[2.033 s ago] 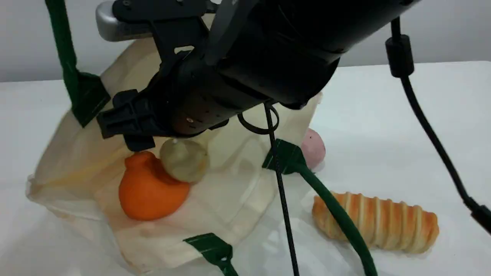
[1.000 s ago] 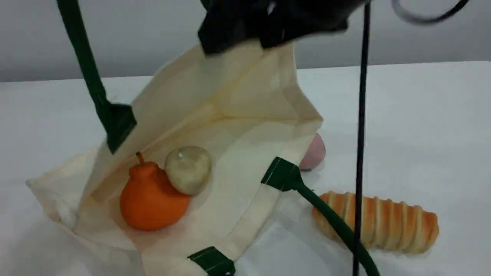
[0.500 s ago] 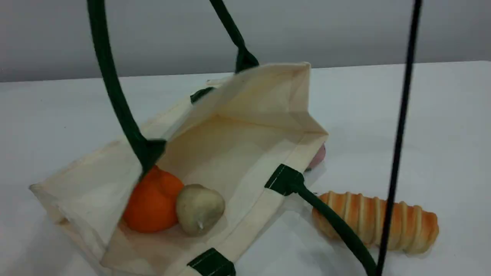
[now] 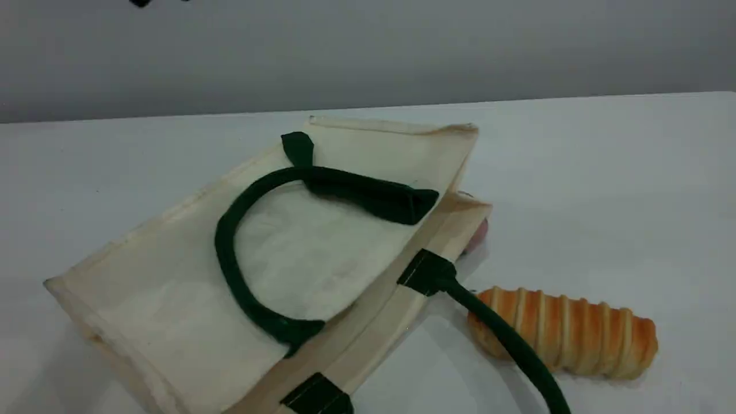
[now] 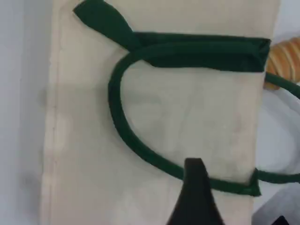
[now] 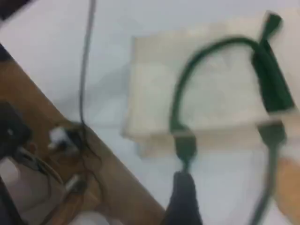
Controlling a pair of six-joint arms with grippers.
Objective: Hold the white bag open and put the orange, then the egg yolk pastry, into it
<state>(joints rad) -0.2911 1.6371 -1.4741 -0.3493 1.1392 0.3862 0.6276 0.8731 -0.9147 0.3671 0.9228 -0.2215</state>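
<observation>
Scene view: the cream-white canvas tote bag [image 4: 172,299] is lying collapsed flat on the white desk [image 4: 604,190], mouth facing right, a dark green loop handle [image 4: 230,270] flopped across it. Orange is not showing anywhere, but the pastry is in plain view. Left tool [image 5: 193,187], hovering directly above the handle and nearer, is hanging released; right tool [image 6: 183,197] is likewise empty.

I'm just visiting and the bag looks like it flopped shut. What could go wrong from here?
The white bag lies flat and its mouth faces the bread loaf, so anything inside might roll out if it gets nudged. Its lower handle drapes over the loaf and could drag it along.
</observation>
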